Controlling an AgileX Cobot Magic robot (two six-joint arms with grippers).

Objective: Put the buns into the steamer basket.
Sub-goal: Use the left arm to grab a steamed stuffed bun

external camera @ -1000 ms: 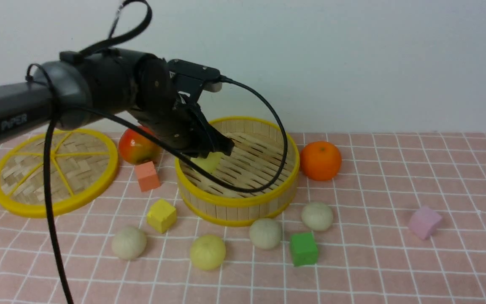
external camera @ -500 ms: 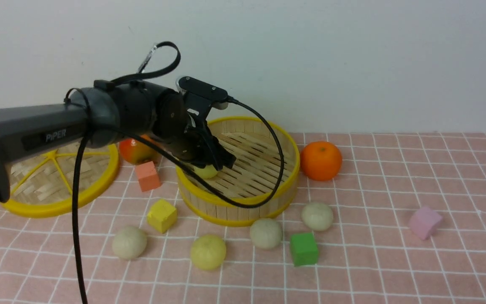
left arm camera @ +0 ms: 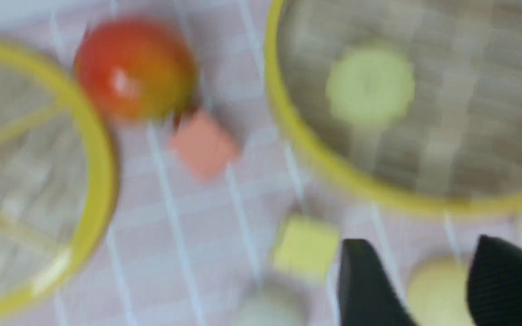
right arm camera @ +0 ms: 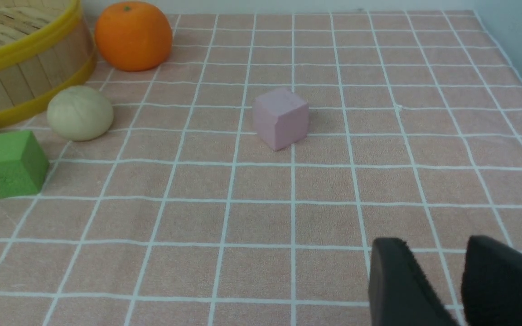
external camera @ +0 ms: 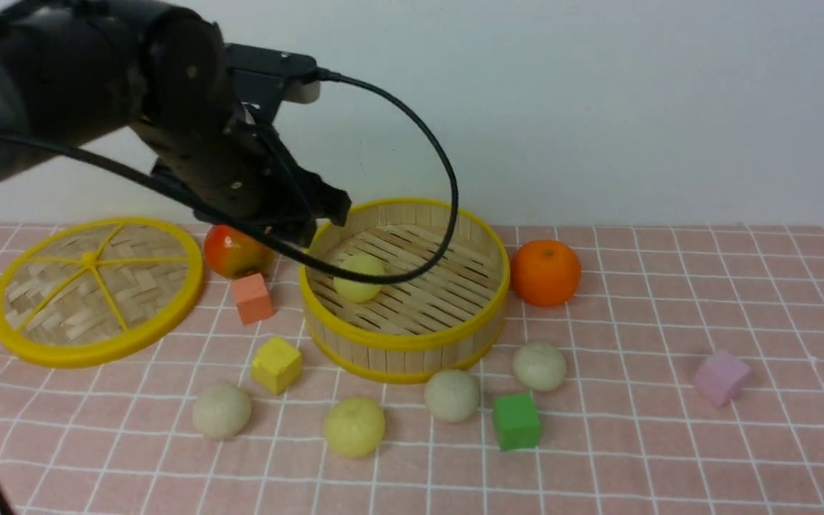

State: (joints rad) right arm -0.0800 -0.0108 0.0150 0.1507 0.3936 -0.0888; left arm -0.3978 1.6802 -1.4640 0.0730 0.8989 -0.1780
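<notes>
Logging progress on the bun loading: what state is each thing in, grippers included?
Steamer basket: uncovered, one bun inside.
Yellow bun in basket: loose on the slats.
Other yellow bun: on the cloth, outside.
Left white bun: on the cloth, outside.
Middle white bun: on the cloth, outside.
Right white bun: on the cloth, outside.
Woven disc: lying flat beside the basket.
Left gripper: open, empty.
Right gripper: open, empty.

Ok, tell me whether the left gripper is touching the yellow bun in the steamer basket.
Apart. The front view shows the left gripper above the left rim of the steamer basket, with bare slats visible between it and the yellow bun.
</notes>
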